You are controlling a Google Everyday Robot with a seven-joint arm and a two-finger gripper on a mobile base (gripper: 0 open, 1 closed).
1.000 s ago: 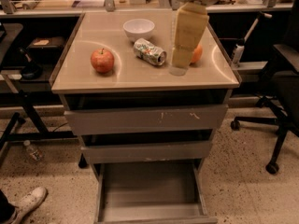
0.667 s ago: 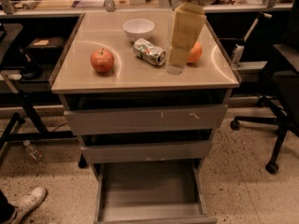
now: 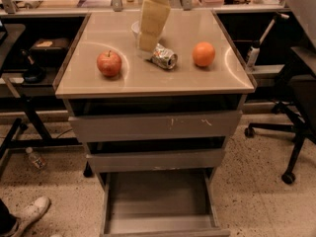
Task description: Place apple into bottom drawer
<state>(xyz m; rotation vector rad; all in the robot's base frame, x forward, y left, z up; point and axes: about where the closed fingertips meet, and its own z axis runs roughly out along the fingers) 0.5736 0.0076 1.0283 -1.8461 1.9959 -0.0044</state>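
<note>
The red apple sits on the left part of the cabinet top. The bottom drawer is pulled out and holds nothing that I can see. My gripper hangs from the top of the view over the back middle of the cabinet top, to the right of the apple and apart from it. It stands in front of a white bowl and next to a crushed can.
An orange lies right of the can. The two upper drawers are slightly open. Office chair legs stand to the right. A plastic bottle and a shoe are on the floor at left.
The gripper has swung left, from over the orange's side to the back middle in front of the bowl. The orange now shows fully.
</note>
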